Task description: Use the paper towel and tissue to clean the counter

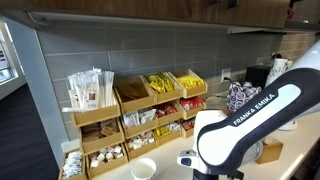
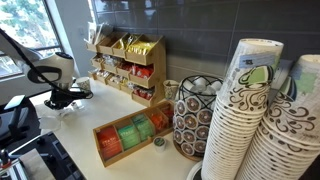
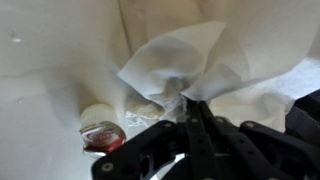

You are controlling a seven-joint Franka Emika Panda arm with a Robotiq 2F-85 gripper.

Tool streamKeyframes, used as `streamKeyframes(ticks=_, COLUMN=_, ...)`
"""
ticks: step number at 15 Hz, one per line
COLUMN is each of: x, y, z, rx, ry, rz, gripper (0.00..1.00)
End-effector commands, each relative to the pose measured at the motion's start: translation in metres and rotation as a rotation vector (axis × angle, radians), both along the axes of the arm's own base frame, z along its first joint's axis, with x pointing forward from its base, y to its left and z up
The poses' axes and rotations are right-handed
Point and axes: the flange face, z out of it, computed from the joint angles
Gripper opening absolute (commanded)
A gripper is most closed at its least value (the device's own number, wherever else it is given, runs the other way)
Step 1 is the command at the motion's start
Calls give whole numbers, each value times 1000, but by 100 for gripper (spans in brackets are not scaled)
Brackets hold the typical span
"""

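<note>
Pinching tissue (image 3: 175,65), the claw (image 3: 192,102) hangs near a red-lidded cup (image 3: 102,136).

Counter (image 3: 40,50): smooth, pale, slight sheen.
Paper towel (image 3: 175,65): white, crumpled, matt paper.
Racks (image 1: 95,117): bare light wood.
Cups (image 2: 240,110): printed paper.

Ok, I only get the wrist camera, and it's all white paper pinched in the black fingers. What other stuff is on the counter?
Observer: Tiered wooden racks full of packets stand against the tiled wall. Both exterior views show them.
Operator: Where's my gripper with the white paper?
Observer: Low over the counter, at the end by the window, in an exterior view.
Operator: Any cups?
Observer: Yes, tall stacks of patterned paper cups, far from the gripper and right in front of an exterior camera.
</note>
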Motion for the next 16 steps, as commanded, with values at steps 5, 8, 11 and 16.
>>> streamKeyframes(ticks=5, x=-9, y=-6, z=-7, rx=-62, ry=9, rz=111, gripper=7)
streamKeyframes(ticks=8, x=-7, y=-11, z=-9, rx=-116, ry=5, rz=123, gripper=7)
streamKeyframes(ticks=11, x=-4, y=-14, z=-11, rx=-169, ry=-7, rz=107, gripper=7)
streamKeyframes(ticks=16, x=-2, y=-16, z=-4, rx=-196, ry=-25, rz=73, gripper=7)
